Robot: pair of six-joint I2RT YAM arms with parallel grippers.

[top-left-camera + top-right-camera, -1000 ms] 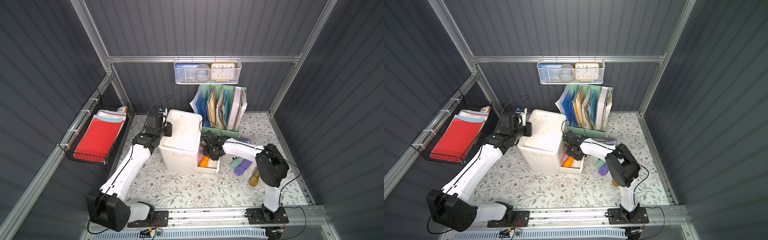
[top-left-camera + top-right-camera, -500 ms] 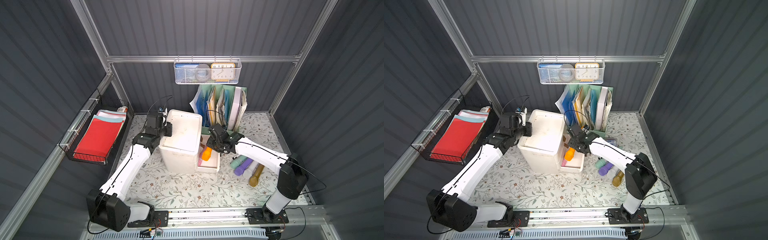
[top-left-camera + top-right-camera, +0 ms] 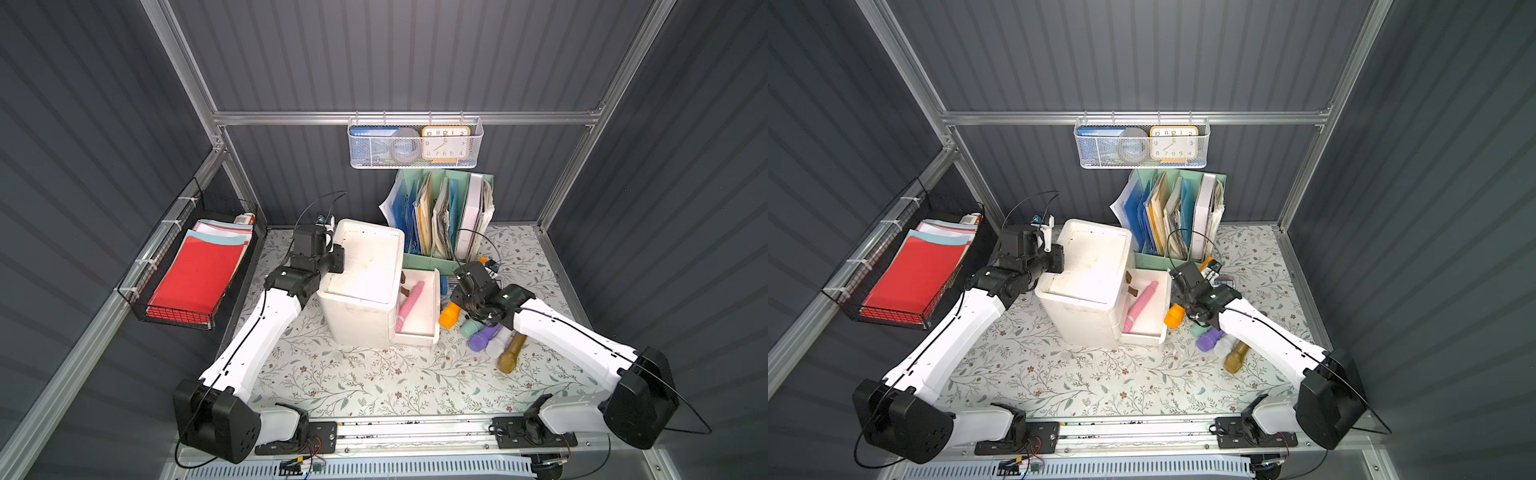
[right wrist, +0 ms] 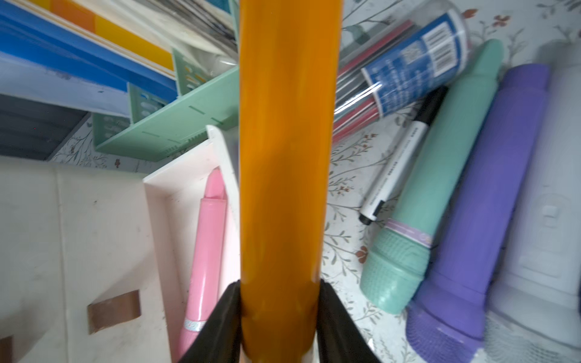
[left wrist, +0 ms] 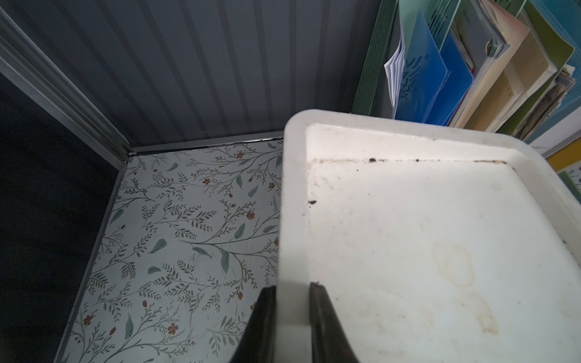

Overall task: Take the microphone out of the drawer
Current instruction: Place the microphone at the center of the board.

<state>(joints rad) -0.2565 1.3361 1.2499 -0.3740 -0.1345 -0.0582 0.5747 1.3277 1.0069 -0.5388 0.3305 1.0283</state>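
Presently, orange microphone [image 4: 286,141] gripped between jaws of right tool [image 4: 279,289], clear of drawer [image 3: 424,320], held just beside its outer wall, above surface [image 3: 374,382]. Height above surface not determinable. Long axis noted roughly parallel to that wall, head end toward front. Near, on side away from drawer, pile of microphones [image 3: 488,338] found; set-down there judged likely, by right arm alone. Rim of cabinet [image 5: 294,188] clamped by left tool [image 5: 290,292], bracing. In drawer, pink microphone [image 3: 409,306] observed lying.
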